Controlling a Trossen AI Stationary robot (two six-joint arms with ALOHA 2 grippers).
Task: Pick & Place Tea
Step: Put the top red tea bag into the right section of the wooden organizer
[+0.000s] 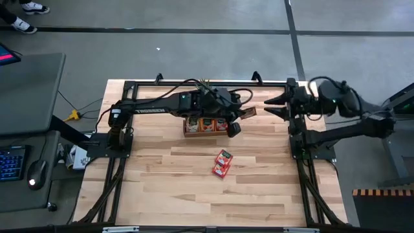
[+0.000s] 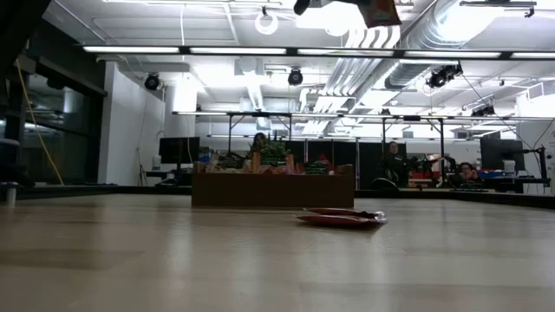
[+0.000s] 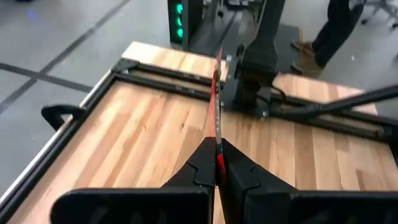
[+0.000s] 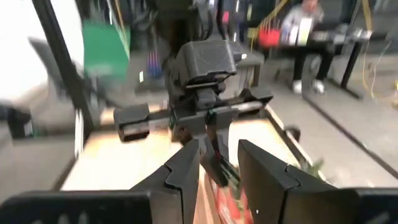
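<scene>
From above, the pale striped-wood table [image 1: 194, 188] sits in a black frame on grey concrete. The left gripper [image 1: 249, 112] reaches over the brown wooden tray [image 1: 206, 127], which is packed with sachets. It pinches a thin flat sachet [image 1: 248, 112]. Two red-orange tea sachets [image 1: 222, 163] lie flat mid-table. The right gripper [image 1: 272, 105] moves near the back right corner, fingers parted.

At table height, the tray [image 2: 272, 188] stands behind the loose sachets [image 2: 342, 217]; ducts and strip lights fill the ceiling.

The left wrist shows dark fingers [image 3: 198, 168] clamped on the sachet's [image 3: 217, 106] red edge.

The right wrist shows its angular fingers [image 4: 186, 167] apart, holding nothing.
</scene>
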